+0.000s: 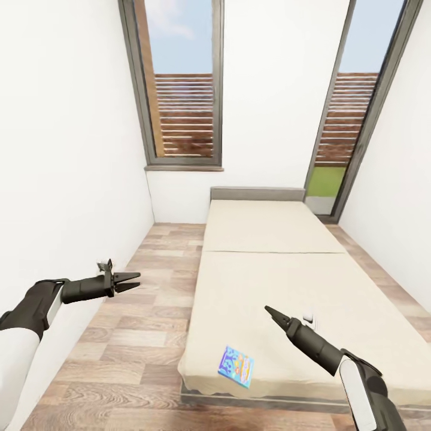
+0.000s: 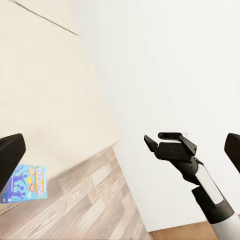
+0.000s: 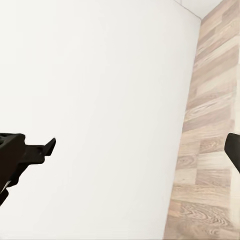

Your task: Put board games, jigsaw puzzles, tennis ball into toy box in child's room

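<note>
A small blue board game [image 1: 236, 366] lies flat on the beige bed [image 1: 269, 269], close to its near edge; it also shows in the left wrist view [image 2: 26, 182]. My left gripper [image 1: 128, 280] hovers open over the wood floor between the wall and the bed, its fingers [image 2: 11, 152] wide apart. My right gripper [image 1: 272, 312] hangs open over the near part of the mattress, up and to the right of the blue game, holding nothing. The right gripper [image 2: 170, 147] also appears in the left wrist view. The table, toy box, jigsaw puzzles and tennis ball are out of view.
A white wall [image 1: 66, 179] runs along the left, with a strip of wood-plank floor [image 1: 149, 311] between it and the bed. Tall dark-framed windows [image 1: 182, 90] stand behind the grey headboard [image 1: 257, 193]. Another white wall closes the right side.
</note>
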Available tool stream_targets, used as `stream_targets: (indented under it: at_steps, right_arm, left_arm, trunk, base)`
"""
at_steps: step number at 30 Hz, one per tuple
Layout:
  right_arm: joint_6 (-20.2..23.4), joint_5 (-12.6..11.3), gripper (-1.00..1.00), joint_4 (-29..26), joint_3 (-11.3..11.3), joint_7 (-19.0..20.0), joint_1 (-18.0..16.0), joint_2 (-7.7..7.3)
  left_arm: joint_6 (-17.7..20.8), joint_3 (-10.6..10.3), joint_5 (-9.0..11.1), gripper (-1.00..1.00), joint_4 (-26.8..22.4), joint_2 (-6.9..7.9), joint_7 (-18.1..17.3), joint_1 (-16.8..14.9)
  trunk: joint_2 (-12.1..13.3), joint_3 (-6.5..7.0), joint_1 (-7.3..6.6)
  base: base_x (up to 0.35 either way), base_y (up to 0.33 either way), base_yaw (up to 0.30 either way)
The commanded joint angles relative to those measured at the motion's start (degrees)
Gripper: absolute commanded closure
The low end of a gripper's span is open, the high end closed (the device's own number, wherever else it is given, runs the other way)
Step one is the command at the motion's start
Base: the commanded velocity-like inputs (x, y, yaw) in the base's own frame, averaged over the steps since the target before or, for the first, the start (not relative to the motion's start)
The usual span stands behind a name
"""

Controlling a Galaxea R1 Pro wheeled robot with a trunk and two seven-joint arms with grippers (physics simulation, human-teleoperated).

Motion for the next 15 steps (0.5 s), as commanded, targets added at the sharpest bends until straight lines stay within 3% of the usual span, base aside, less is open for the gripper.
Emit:
stream_targets:
  at_steps: [1, 7, 15]
  right_arm:
    - [0.33, -0.08, -1.0, -0.02, -0.13, 0.14, -0.04, 0.05]
    - [0.33, -0.08, -1.0, -0.02, 0.0, 0.18, -0.04, 0.05]
    - [0.33, -0.08, -1.0, -0.02, -0.03, 0.23, -0.04, 0.07]
  left_arm:
    - [0.6, 0.05, -0.15, -1.0, 0.01, -0.01, -0.28, -0.05]
    - [0.61, 0.05, -0.15, -1.0, 0.01, -0.01, -0.28, -0.05]
    - [0.58, 0.05, -0.15, -1.0, 0.01, -0.03, -0.25, -0.05]
  trunk:
    - [-0.04, -0.06, 0.0]
    - [-0.04, -0.06, 0.0]
    - [-0.04, -0.06, 0.0]
  base:
    - [0.0, 0.0, 0.283]
    - [0.0, 0.0, 0.228]
    - [0.0, 0.0, 0.119]
